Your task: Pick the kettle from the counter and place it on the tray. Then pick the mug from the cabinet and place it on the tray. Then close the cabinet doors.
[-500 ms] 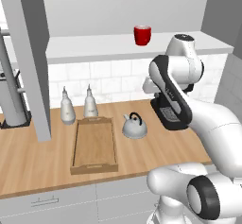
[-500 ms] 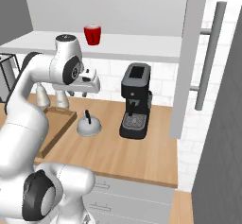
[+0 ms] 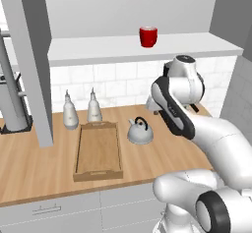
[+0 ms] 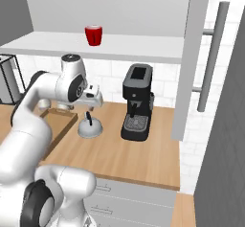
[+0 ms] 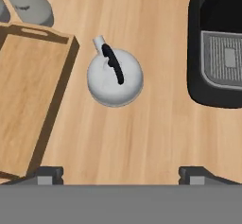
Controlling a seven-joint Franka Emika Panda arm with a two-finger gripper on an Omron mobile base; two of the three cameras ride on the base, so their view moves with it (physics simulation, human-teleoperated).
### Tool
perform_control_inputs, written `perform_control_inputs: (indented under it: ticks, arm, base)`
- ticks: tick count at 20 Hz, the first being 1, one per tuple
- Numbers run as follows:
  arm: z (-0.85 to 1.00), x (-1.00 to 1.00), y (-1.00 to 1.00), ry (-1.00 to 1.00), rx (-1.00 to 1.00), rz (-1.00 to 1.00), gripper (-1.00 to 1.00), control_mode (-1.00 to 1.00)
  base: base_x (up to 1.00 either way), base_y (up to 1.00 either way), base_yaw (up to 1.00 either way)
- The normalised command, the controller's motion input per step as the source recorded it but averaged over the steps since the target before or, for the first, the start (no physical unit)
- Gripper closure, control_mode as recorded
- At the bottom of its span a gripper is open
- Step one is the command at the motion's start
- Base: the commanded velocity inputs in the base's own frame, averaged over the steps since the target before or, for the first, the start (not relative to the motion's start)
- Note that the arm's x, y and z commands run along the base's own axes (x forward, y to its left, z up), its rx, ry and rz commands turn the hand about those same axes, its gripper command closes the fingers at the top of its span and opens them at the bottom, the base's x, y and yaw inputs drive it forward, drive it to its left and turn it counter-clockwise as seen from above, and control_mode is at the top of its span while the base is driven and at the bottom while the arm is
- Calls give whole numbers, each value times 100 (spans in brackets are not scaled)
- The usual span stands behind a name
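Observation:
The silver-grey kettle (image 3: 140, 131) (image 4: 90, 128) (image 5: 115, 76) stands on the wooden counter (image 3: 34, 173), just right of the light-wood tray (image 3: 98, 151) (image 5: 28, 100). My gripper (image 5: 122, 173) (image 4: 90, 107) hangs open above the kettle without touching it. Its fingertips (image 5: 49, 173) are spread wide with nothing between them. The kettle's black handle runs up and down in the hand view, and the spout points toward the top. The red mug (image 3: 148, 36) (image 4: 94, 34) sits on the shelf of the open cabinet (image 3: 123, 47). Both cabinet doors (image 3: 34, 65) (image 4: 191, 58) stand open.
A black coffee machine (image 4: 136, 101) (image 5: 217, 53) stands close to the right of the kettle. Two white bottles (image 3: 81, 110) stand behind the tray's far end. A tall dark rack (image 3: 10, 99) is at the far left of the counter.
The arm has lowered, bringing the open gripper closer to the kettle. Kettle, tray and mug have not moved.

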Motion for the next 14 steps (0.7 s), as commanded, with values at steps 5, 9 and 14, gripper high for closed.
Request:
perform_control_inputs:
  ticks: [5, 9, 14]
  arm:
    - [-56, 15, 15, -4, 0, 11, -100, -100]
    - [-52, 55, 5, -1, 0, 9, -100, -100]
    - [-4, 54, 0, 5, 2, 8, -100, -100]
  base:
    - [0, 0, 0]
    - [0, 0, 0]
    - [0, 0, 0]
